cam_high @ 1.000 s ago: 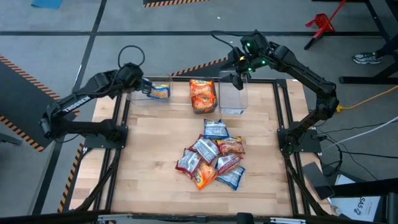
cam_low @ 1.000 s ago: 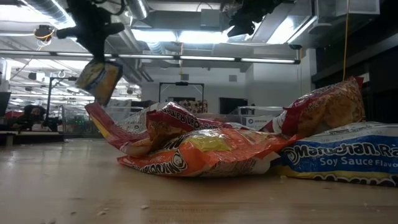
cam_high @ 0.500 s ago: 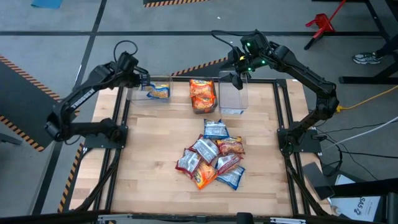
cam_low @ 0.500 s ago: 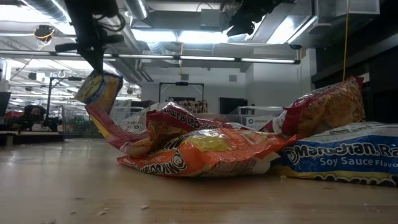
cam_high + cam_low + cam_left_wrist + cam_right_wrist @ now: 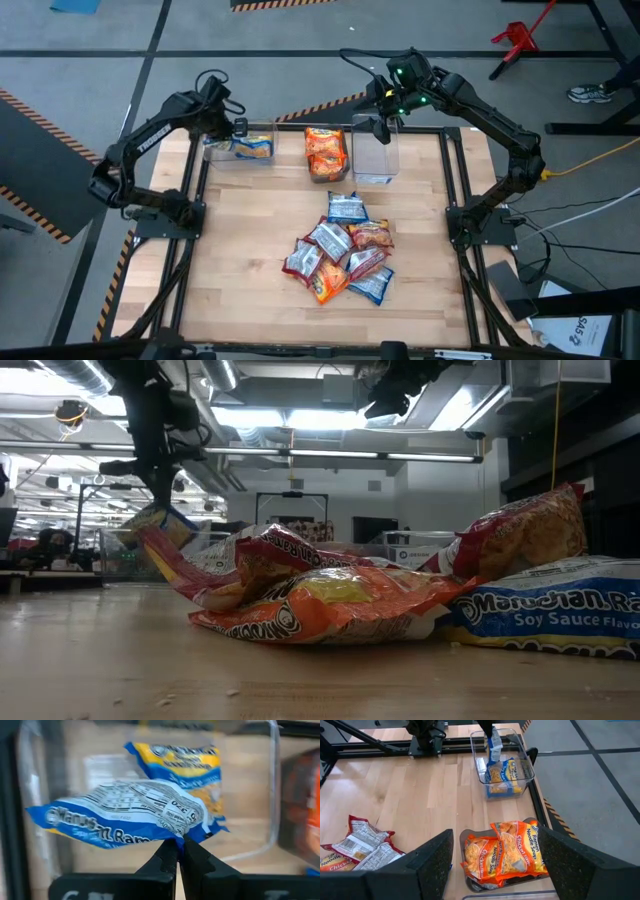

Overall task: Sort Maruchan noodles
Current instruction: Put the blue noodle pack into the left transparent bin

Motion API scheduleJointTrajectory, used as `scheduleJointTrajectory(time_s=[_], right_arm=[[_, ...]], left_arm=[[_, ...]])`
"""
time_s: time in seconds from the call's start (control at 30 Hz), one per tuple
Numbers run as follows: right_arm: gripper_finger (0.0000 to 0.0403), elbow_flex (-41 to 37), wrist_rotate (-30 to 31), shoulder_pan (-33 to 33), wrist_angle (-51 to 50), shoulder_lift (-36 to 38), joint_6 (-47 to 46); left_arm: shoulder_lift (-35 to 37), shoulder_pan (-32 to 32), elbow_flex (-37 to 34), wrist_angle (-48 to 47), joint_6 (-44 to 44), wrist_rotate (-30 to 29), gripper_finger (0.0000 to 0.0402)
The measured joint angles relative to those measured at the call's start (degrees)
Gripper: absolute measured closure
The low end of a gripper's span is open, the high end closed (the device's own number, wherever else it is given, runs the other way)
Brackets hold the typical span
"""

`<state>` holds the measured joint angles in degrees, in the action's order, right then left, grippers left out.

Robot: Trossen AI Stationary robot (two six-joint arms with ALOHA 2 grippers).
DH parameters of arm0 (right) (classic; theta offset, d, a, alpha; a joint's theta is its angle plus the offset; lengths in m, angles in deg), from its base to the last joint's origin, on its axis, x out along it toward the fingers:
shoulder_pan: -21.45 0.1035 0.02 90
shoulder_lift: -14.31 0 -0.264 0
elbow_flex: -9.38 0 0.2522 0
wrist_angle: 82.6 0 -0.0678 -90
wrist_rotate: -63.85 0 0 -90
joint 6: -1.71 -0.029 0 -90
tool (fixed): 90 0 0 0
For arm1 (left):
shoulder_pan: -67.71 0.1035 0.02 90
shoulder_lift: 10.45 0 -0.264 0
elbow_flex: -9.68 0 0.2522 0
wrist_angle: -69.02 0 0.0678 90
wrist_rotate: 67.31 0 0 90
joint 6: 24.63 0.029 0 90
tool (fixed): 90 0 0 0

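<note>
- Fingers (image 5: 170,862) of the left gripper (image 5: 232,131) pinch the corner of a crinkly blue-and-yellow noodle packet (image 5: 125,817), hanging inside the clear left bin (image 5: 215,152).
- Right gripper (image 5: 381,124) hovers with fingers wide apart over the clear right bin (image 5: 375,165).
- Orange packets (image 5: 326,151) fill the middle bin.
- Mixed glossy packets (image 5: 340,255) lie heaped on the wooden table (image 5: 240,260).
</note>
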<state>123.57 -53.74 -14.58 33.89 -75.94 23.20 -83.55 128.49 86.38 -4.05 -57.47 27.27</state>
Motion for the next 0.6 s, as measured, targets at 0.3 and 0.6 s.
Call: scheduleJointTrajectory(time_s=[0.3, 0.6], right_arm=[[0.0125, 0.00, -0.01, 0.00, -0.03, 0.00, 0.94], [0.0125, 0.00, -0.02, 0.00, -0.05, 0.00, 1.51]], left_arm=[[2.70, 0.23, 0.00, -2.10, -0.98, 6.17, 0.0401], [2.74, 0.22, 0.00, -1.10, -4.38, 13.38, 0.0401]])
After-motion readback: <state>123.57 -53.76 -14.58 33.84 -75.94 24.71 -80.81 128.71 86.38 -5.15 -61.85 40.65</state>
